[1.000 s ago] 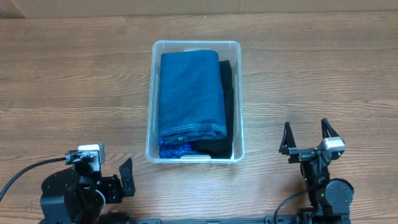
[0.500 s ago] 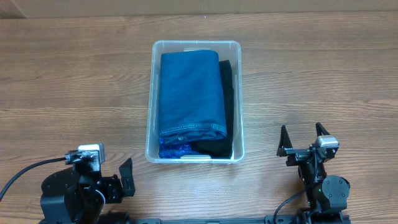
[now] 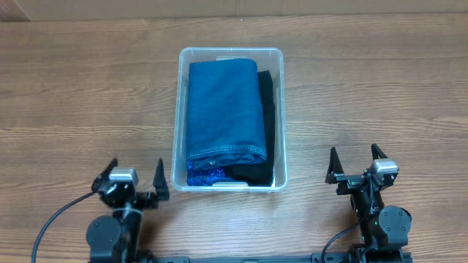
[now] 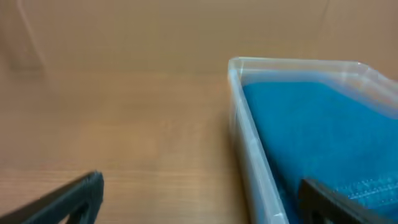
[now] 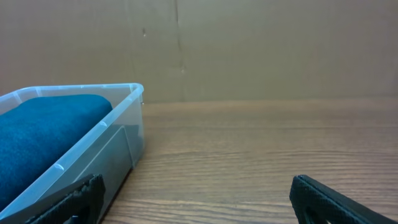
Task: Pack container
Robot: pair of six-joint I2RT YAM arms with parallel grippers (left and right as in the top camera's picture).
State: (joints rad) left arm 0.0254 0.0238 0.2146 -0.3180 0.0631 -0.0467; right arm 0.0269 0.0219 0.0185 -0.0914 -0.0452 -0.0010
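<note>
Seen from above, the right arm is sitting still and the left arm is moving at the near edge of a wooden worktop [image 3: 88, 95], both pointing toward 12 o'clock. The left gripper [image 3: 137, 172] is spreading its jaws wide and holding nothing. The right gripper [image 3: 355, 158] is doing the same.

The container [image 3: 177, 117] is resting mid-worktop, between the two and farther out, its long axis running 6 to 12 o'clock. From the left gripper it is lying at about 1 o'clock, its near corner just beside that gripper. From the right gripper it is lying at about 10 o'clock and farther off, so the left arm is nearer.

Inside, folded jeans [image 3: 223, 109] are filling the left side, black cloth [image 3: 268, 124] is lining the right, and a blue patterned cloth [image 3: 205, 176] is peeking out at the near end. No loose cloth is showing outside, so packing is looking finished.
</note>
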